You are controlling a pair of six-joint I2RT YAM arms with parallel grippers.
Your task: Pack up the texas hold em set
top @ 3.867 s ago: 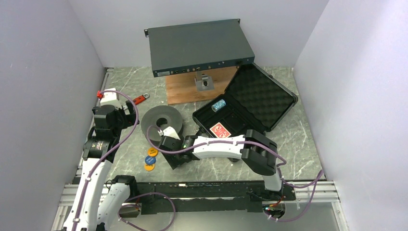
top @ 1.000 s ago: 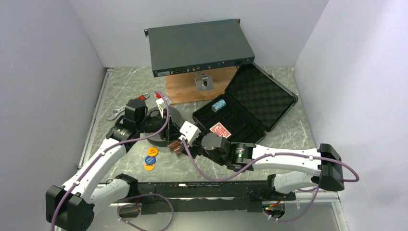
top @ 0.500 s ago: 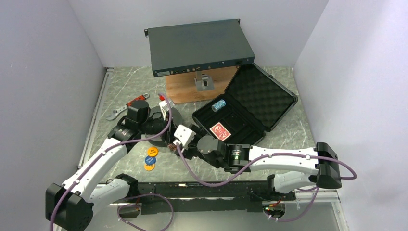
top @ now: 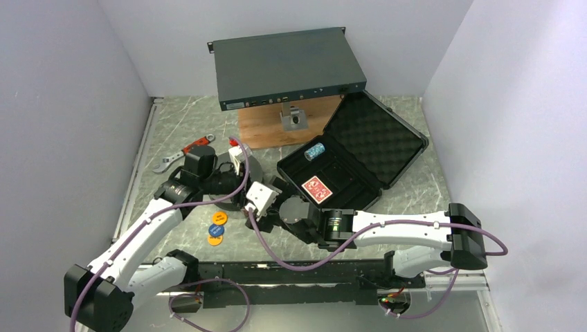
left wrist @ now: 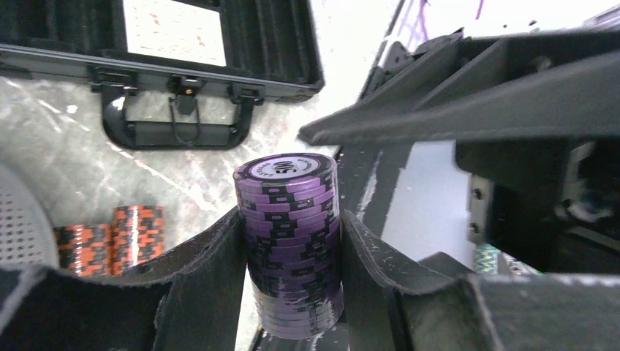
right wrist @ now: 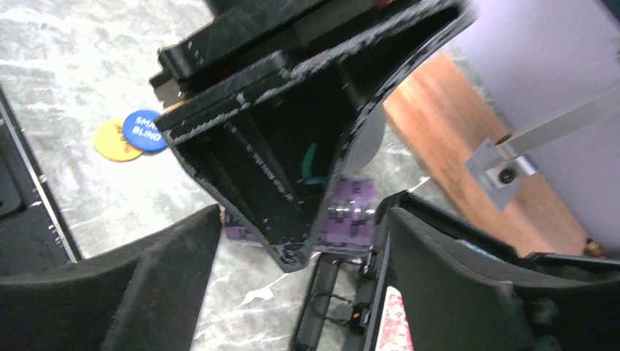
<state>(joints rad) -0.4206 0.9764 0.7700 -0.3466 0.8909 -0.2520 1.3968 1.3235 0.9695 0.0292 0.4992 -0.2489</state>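
Top view: even diffuse light, soft faint shadows on worktop (top: 429, 200), sharp. Left wrist view: upper right blown out white; purple chip stack (left wrist: 289, 241) crisp, foreground soft. Right wrist view: overall blur, bright upper left.

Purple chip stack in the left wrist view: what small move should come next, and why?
Probably lift the purple chip stack and swing it toward the open case: the left end effector pinches it on both sides.
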